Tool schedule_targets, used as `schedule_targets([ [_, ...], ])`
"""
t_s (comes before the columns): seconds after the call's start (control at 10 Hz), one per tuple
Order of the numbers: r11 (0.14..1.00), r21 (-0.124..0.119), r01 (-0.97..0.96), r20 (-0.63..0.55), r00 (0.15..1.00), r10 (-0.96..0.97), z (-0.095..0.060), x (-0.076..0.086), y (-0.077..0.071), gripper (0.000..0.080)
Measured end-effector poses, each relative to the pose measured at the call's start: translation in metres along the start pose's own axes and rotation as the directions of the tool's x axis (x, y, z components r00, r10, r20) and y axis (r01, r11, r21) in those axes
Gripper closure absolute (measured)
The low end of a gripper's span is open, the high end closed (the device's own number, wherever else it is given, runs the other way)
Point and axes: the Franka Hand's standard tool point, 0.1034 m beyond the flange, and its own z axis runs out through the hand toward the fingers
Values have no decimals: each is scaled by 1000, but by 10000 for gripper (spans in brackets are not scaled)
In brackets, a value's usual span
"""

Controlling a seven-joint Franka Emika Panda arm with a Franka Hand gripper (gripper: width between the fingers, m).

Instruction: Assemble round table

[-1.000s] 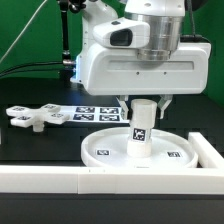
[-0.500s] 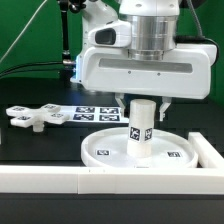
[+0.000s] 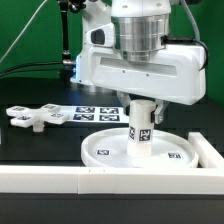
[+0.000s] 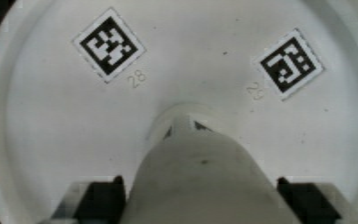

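Largest first: the round disc (image 3: 108,140) is seen lying flat on the dark table, rim up, just behind the long white wall (image 3: 60,178). It is judged stiff, light moulded plastic, too wide to be spanned by the jaws. Any hold would have to be taken at the rim, and a smooth underside could let it slide when pressed from above.

Next, the cross-shaped piece (image 3: 38,117) is found well apart from the disc, toward the exterior view's left, beside the marker board (image 3: 95,112). It is flat and thin, so it is best pinched across one arm near the centre, so that it hangs level.

Now the short post (image 3: 141,125): it is held upright over the middle of the disc, with the gripper (image 3: 143,108) clenched on its upper part, a finger on either side. In the wrist view the post (image 4: 202,170) is framed between the two dark pads (image 4: 101,196), with the disc floor (image 4: 176,100) spread beneath. A hard, slick cylinder is expected to twist or slip between flat pads, so a firm, square squeeze is called for. The high hold leaves the lower end free for mating. Whether that end is seated in the disc or only resting on it cannot be made out, since the joint is hidden.

Smallest, the square tags (image 4: 108,47) are seen printed flat on the disc, and two are worn on the post's side.
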Motion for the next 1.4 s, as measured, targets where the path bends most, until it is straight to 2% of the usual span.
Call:
schedule_targets([
  [0.2, 995, 5, -99, 2, 995, 99, 0, 0, -1, 393],
  [0.3, 983, 18, -182, 3, 983, 182, -1, 1, -2, 393],
  [0.4, 950, 46, -309, 19, 951, 308, 0, 3, -2, 393],
  [0.5, 908, 63, -415, 37, 910, 414, 0, 3, -2, 393],
  [0.9, 755, 84, -651, 66, 759, 647, -1, 4, -3, 393],
  [1.1, 709, 83, -700, 74, 714, 696, -2, 4, -3, 393],
  [1.3, 724, 81, -685, 73, 728, 682, 0, 3, -3, 393],
  [1.4, 756, 68, -651, 69, 759, 647, -1, 0, -4, 193],
])
